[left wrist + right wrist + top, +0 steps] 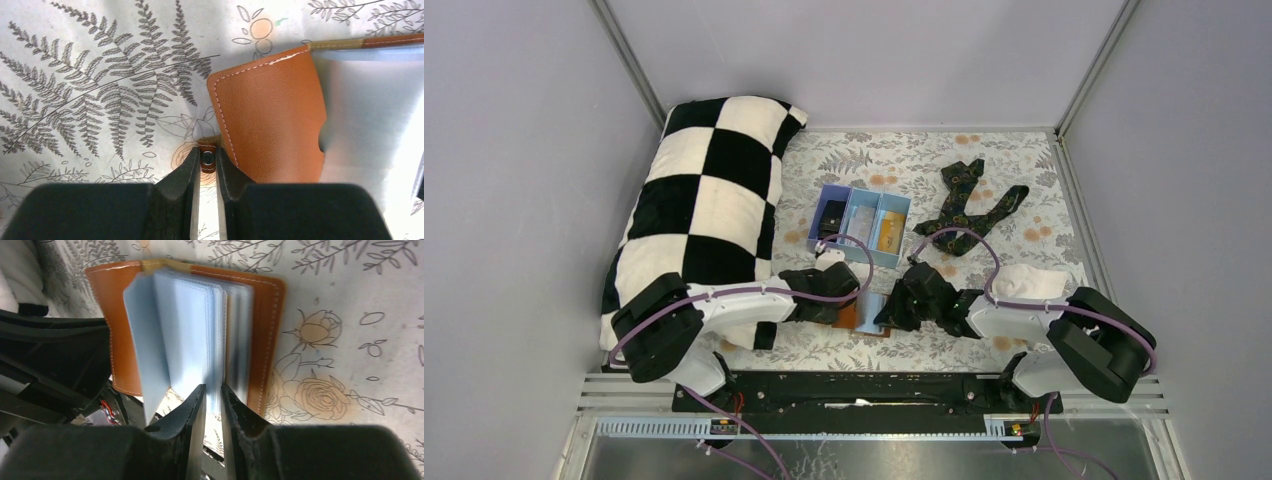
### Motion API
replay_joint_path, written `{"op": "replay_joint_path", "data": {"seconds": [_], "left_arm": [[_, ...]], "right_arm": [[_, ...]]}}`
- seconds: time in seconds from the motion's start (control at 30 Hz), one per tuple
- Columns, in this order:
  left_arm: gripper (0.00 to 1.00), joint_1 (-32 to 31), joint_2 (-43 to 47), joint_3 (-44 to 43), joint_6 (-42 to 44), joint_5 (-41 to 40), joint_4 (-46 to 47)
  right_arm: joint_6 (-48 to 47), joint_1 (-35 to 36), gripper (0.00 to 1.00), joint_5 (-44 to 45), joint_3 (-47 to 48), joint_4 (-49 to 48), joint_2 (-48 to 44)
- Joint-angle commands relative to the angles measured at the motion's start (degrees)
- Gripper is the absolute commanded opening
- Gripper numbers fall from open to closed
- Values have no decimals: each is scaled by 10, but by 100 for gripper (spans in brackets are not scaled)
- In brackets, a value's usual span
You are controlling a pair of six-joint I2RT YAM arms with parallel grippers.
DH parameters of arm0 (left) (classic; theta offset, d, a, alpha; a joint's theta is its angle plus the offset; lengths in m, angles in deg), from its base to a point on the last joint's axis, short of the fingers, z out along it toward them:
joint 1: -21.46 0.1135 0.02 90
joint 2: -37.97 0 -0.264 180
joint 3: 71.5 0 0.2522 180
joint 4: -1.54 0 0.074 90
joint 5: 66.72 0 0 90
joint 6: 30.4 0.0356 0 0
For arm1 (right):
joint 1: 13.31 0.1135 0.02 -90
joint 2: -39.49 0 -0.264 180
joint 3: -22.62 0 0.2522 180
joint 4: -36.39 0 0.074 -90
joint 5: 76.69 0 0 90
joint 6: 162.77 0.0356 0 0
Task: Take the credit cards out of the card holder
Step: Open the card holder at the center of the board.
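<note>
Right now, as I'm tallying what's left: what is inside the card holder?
Inside the card holder, pale blue sleeves fan open. Any cards in them are hidden by the cloudy plastic.

The left gripper (208, 159) reaches in from the bottom edge, its two dark fingers (186, 175) standing close together with only a narrow slot between them. In that slot sits the small snap tab (207, 158) of the card holder (270, 120), pinched on both sides, its round metal stud facing the camera. The holder's brown leather flap (edged with pale stitching) spreads up and to the right of the fingertips, and a pale blue-grey inner panel (370, 115) overlaps its right part. All of it lies on a white cloth (100, 100) printed with grey ferns and a small orange flower (261, 29).
</note>
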Motion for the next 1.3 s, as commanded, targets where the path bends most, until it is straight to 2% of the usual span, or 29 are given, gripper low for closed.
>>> {"op": "replay_joint_path", "data": {"seconds": [0.0,0.2,0.47,0.73,0.87,0.97,1.07,1.23,1.27], "left_arm": [[0,-26,-25,-9,4,78,75],[0,-32,-23,-10,5,91,84],[0,-36,18,5,20,133,111],[2,-35,51,17,30,145,106],[36,-35,60,17,21,132,85],[51,-35,80,18,12,125,68],[71,-34,115,16,-1,109,42],[89,-32,195,2,-23,70,-20],[90,-30,213,-1,-28,63,-32]], "right_arm": [[5,9,24,-23,10,-95,-25],[3,16,23,-13,23,-64,-38],[2,23,24,-20,13,-103,-51],[-4,28,26,-23,40,-103,-12],[-14,38,35,-18,59,-85,-4],[-18,41,37,-15,64,-79,-2],[-17,42,39,-15,64,-78,1],[-20,48,43,-16,78,-78,19],[-19,50,43,-17,82,-79,24]]}}
